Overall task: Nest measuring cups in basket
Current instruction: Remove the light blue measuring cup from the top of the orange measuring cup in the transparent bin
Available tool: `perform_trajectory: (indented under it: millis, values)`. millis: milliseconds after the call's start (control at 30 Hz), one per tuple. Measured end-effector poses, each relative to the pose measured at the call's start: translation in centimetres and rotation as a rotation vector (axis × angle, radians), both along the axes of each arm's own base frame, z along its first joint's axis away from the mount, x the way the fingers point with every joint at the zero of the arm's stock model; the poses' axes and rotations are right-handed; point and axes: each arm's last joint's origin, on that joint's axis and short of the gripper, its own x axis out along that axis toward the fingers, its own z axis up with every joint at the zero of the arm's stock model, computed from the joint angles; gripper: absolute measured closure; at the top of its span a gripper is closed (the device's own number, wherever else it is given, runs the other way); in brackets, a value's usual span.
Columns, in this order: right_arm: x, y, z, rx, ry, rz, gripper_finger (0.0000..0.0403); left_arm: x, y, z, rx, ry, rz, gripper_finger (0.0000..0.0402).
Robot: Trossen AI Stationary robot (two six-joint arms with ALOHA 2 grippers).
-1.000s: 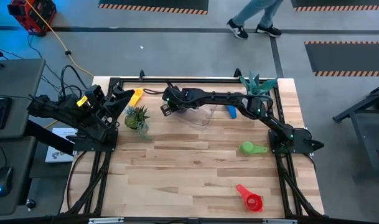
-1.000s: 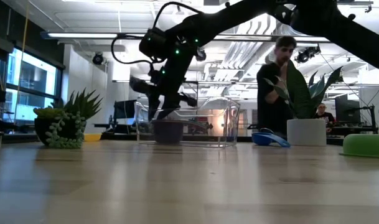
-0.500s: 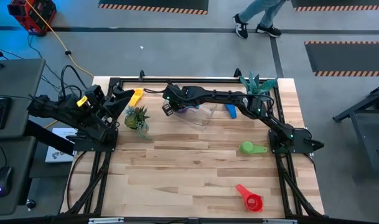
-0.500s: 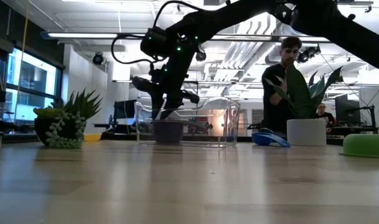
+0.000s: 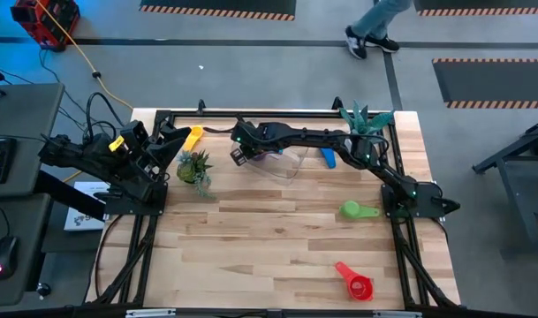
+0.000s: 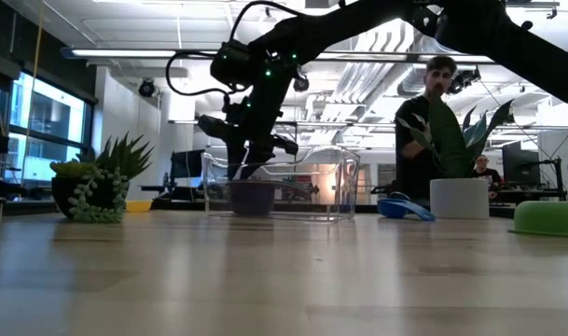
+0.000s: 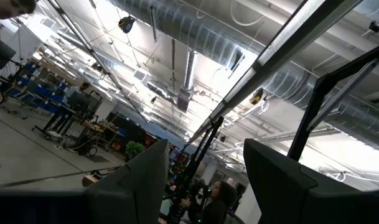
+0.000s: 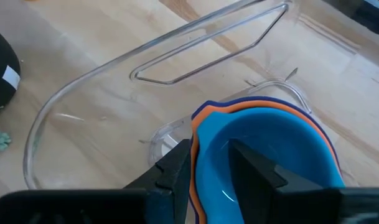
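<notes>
Reaching across the counter, your right arm is hanging its gripper inside the basket, which is sitting near the far edge between the two potted plants. Your left arm is waiting folded at the left side, its gripper pointing up at the ceiling with its jaws spread and holding nothing.

Inside the basket you are building a stack: a blue cup is lying in an orange cup, which is lying in a dark blue one. The right jaws are straddling the rim of the blue cup, one finger inside the bowl and one outside (whether they are pinching or just letting go, I cannot tell).

Outside the basket, a light blue cup is lying just beside it, a yellow cup is by the left arm, a green cup is near the right arm's base, and a red cup is close to the near edge.

These cups are looking light, stiff and slick, so you will likely be gripping best at the rim or the handle. The basket is probably light too and may be sliding if nudged.
</notes>
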Motion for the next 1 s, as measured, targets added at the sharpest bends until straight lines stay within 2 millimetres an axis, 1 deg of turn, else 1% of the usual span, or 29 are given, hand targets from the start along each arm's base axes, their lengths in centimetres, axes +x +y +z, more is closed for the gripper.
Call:
perform_trajectory:
  millis: [167, 300, 767, 833, 933, 1000]
  values:
    - [-0.07, 0.02, -0.04, 0.014, 0.0, -0.019, 0.0323, 0.0, 0.0, 0.0, 0.0, 0.0, 0.0, 0.0202]
    - [-0.04, 0.11, -0.18, 0.055, -0.01, -0.001, 0.0334, 0.0, 0.0, 0.0, 0.0, 0.0, 0.0, 0.0202]
    - [-0.12, -0.1, -0.23, 0.04, -0.003, -0.004, 0.034, 0.0, 0.0, 0.0, 0.0, 0.0, 0.0, 0.0202]
    - [-0.16, -0.24, -0.24, 0.04, -0.002, -0.005, 0.0352, 0.0, 0.0, 0.0, 0.0, 0.0, 0.0, 0.0202]
    - [-0.18, -0.34, -0.2, 0.039, -0.004, -0.007, 0.0386, 0.0, 0.0, 0.0, 0.0, 0.0, 0.0, 0.0202]
    - [-0.2, -0.34, -0.17, 0.033, 0.001, 0.005, 0.0397, 0.0, 0.0, 0.0, 0.0, 0.0, 0.0, 0.0202]
